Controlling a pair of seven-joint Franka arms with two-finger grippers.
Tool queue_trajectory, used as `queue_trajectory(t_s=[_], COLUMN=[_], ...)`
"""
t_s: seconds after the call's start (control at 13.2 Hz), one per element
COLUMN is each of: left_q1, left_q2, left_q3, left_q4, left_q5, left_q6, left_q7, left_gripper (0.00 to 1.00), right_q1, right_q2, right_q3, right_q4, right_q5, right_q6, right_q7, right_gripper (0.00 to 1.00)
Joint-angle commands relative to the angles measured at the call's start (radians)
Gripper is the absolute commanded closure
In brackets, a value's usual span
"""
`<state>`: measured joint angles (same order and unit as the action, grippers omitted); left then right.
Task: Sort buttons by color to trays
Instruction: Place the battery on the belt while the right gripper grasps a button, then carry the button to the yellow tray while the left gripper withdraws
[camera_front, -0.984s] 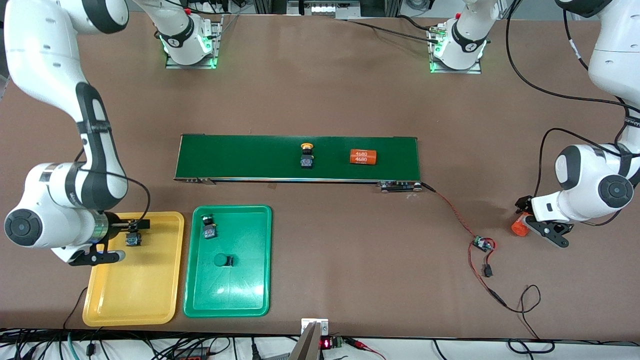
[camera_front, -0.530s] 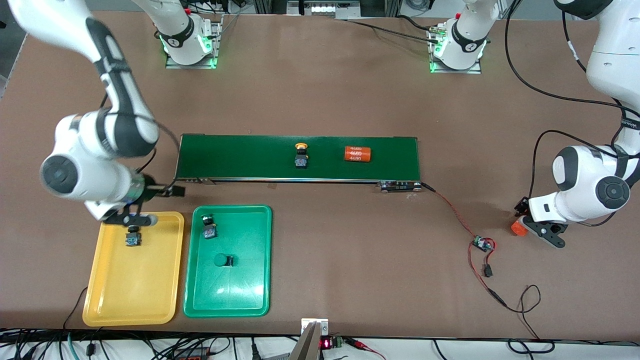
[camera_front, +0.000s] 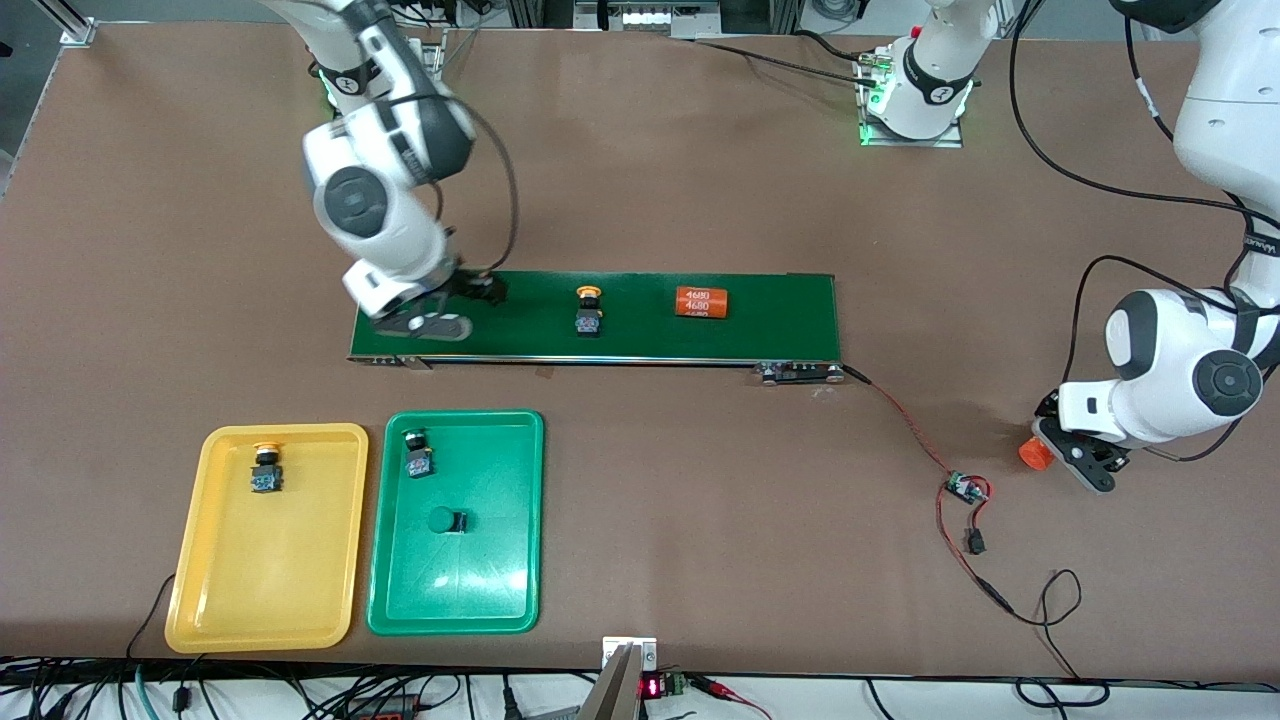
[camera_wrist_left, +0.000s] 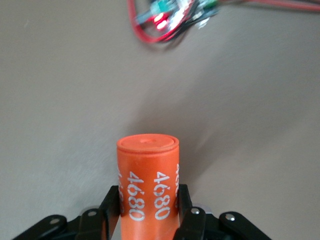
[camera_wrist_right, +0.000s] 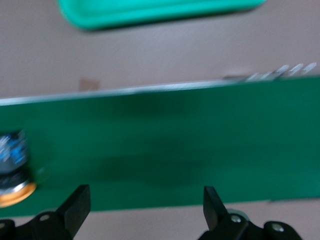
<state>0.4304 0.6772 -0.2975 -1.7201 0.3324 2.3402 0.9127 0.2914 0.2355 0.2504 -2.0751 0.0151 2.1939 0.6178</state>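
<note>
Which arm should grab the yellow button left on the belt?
Right. Right gripper hangs open over the conveyor belt, beside the yellow button. Left gripper holds an orange 4680 cylinder.

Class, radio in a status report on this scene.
Right tool open over conveyor. Left tool grips 4680 cylinder. Yellow button on conveyor, path unobstructed.

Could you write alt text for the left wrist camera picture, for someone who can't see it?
The left gripper is shut on an orange cylinder printed "4680", lying on its side on the bare brown table. Beside it on the table lies a small circuit board on red wires.
</note>
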Motion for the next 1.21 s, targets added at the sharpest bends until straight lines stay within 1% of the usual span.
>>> queue_trajectory(t_s=[0.0,0.08,0.23,0.3,0.38,0.45,0.53,0.61,0.76,0.91,1.14], left_q1=[-0.12,-0.174,-0.222,-0.254,-0.286,-0.297,-0.297,-0.303,-0.358,-0.412,-0.418], left_q2=[-0.161,-0.203,-0.29,-0.313,-0.326,-0.33,-0.329,-0.326,-0.312,-0.294,-0.286], left_q3=[-0.011,-0.015,-0.099,-0.127,-0.143,-0.184,-0.242,-0.277,-0.285,-0.287,-0.293], left_q4=[-0.134,-0.166,-0.238,-0.248,-0.248,-0.246,-0.246,-0.248,-0.266,-0.269,-0.302], left_q5=[-0.024,-0.024,-0.024,-0.024,-0.026,-0.026,-0.026,-0.026,-0.027,-0.027,-0.027], left_q6=[-0.08,-0.094,-0.104,-0.12,-0.136,-0.148,-0.166,-0.179,-0.183,-0.186,-0.186], left_q7=[0.026,0.026,0.028,0.026,0.028,0.028,0.026,0.025,0.02,0.026,0.023], left_gripper=[1.0,1.0,1.0,1.0,1.0,1.0,1.0,1.0,1.0,1.0,1.0], right_q1=[0.061,0.077,0.097,0.107,0.113,0.115,0.12,0.12,0.118,0.115,0.114], right_q2=[-0.015,-0.012,0.007,0.021,0.033,0.054,0.071,0.083,0.113,0.116,0.119], right_q3=[-0.008,-0.008,-0.008,-0.008,-0.008,-0.008,-0.01,-0.01,-0.011,-0.011,-0.013], right_q4=[-0.023,-0.023,-0.023,-0.023,-0.022,-0.016,-0.016,-0.014,0.012,0.018,0.018], right_q5=[0.006,0.006,0.006,0.006,0.005,0.002,0.0,-0.009,-0.03,-0.037,-0.038], right_q6=[0.032,0.049,0.11,0.142,0.173,0.202,0.226,0.248,0.253,0.253,0.254], right_q7=[0.068,0.097,0.129,0.14,0.149,0.163,0.178,0.186,0.186,0.188,0.186], right_gripper=[0.0,0.0,0.0,0.0,0.0,0.0,0.0,0.0,0.0,0.0,0.0])
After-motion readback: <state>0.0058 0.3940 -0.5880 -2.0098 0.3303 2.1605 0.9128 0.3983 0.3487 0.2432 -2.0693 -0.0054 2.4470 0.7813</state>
